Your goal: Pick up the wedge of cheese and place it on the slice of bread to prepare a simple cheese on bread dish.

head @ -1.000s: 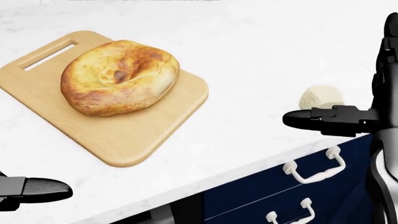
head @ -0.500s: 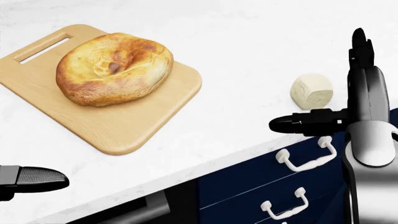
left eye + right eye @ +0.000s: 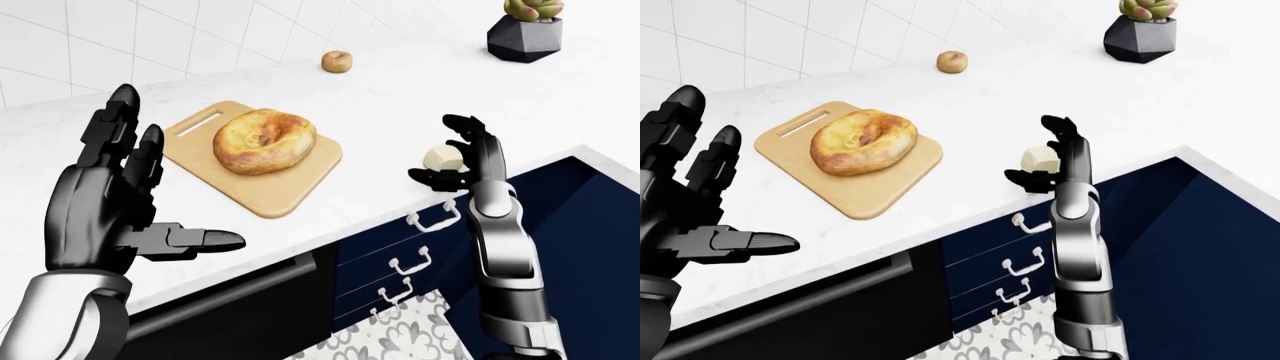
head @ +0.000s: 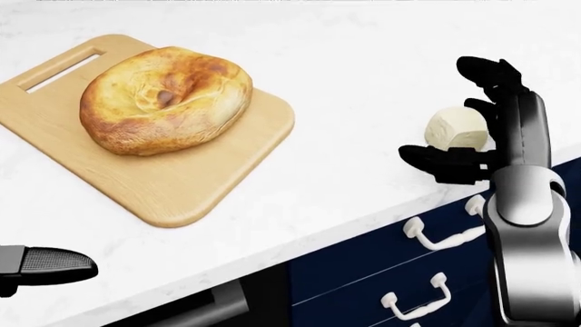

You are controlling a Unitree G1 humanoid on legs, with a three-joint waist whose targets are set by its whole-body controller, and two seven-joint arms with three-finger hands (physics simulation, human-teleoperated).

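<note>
Wooden cutting board on white counter; potted succulent, small round pastry beyond; navy drawers below.

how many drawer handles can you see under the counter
4 in the left-eye view, stacked beside the right hand: top, second, third, lowest. More may be hidden below.

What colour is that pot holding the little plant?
Dark grey, faceted pot; clearest in the left-eye view.

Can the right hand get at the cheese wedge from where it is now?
Probably yes. The right hand is open, its fingers standing around the cheese wedge near the counter edge, nothing between them. Contact isn't clear.
</note>
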